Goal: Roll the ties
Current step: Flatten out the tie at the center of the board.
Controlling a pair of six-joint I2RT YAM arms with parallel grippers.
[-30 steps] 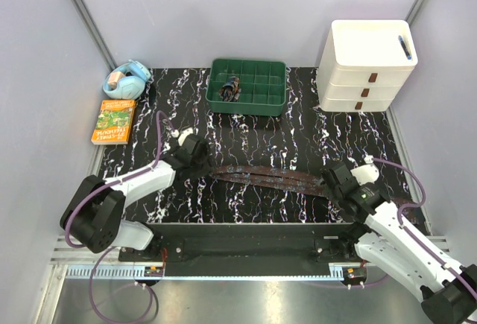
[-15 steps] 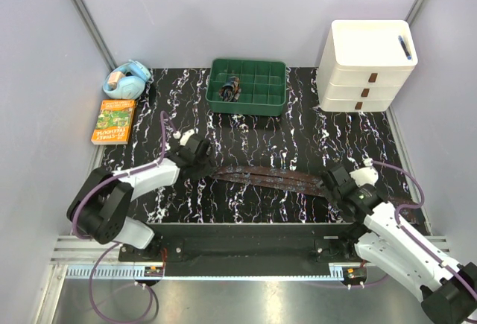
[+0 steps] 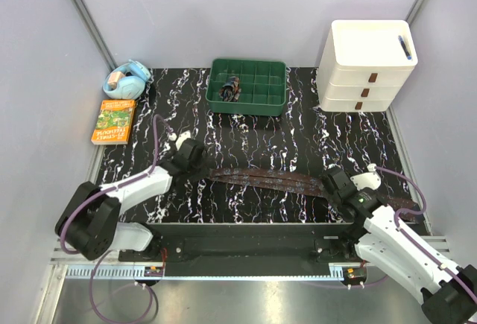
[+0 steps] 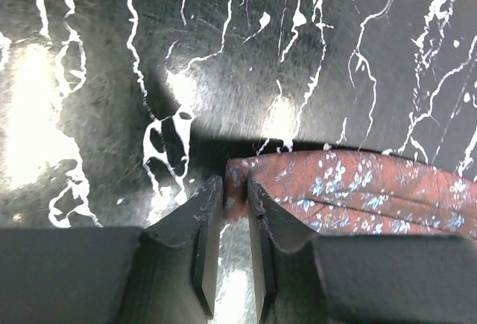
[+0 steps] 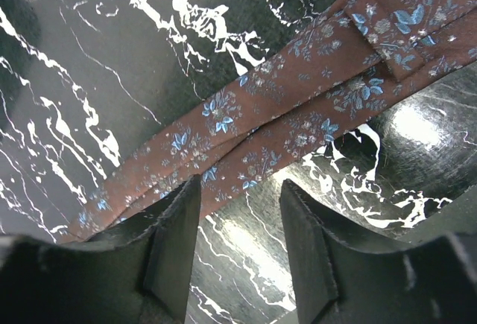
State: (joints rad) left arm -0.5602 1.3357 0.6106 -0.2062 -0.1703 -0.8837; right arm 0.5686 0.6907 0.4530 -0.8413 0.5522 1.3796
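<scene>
light: bright, overhead | glare: patches on table (image 4: 30, 108) | wrist views: soft

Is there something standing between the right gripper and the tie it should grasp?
Nothing visible does. The right gripper is open right above the tie, which lies bare on the table, with no other object over it.

My table (image 3: 313, 134) is black, veined with white like marble. The green tray (image 3: 247, 87) sits at its far edge. Right of the tray stands a white drawer stack (image 3: 367, 67). Left of the tray lies a pale blue object (image 3: 127, 80), with an orange book (image 3: 113, 121) just nearer me. In front of the tray, the brown ties (image 3: 261, 177) lie flat, stretched side to side.
</scene>
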